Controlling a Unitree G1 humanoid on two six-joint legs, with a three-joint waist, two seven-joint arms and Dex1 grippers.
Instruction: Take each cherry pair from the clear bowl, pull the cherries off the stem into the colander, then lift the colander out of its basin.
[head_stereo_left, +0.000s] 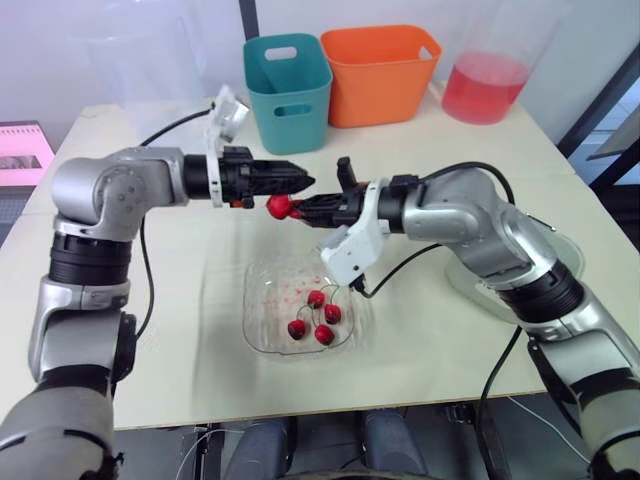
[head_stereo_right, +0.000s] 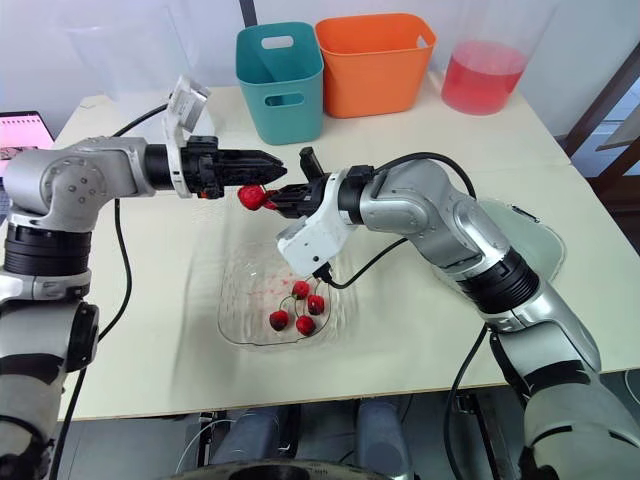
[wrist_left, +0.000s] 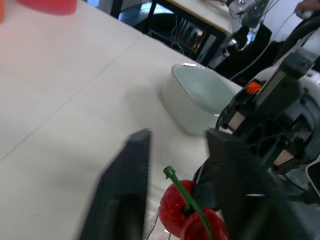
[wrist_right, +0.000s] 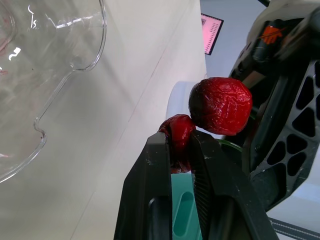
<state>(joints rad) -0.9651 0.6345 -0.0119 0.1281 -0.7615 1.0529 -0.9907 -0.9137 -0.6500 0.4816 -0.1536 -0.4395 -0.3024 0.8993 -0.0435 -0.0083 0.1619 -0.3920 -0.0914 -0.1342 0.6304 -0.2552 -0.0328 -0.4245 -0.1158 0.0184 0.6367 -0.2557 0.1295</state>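
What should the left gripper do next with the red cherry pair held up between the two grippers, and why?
Probably close the left gripper on the thin green stem. The right gripper is shut on one cherry of the red cherry pair, while the left fingers stand open either side of the stem, gripping nothing, so a pull now would have nothing to work against.

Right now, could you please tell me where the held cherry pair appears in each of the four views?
Left eye view: cherry pair centre, above the clear bowl.
Right eye view: left of centre, above that bowl.
Left wrist view: within the open left gripper.
Right wrist view: one cherry pinched in the right gripper.
Shared landmark: that right gripper.
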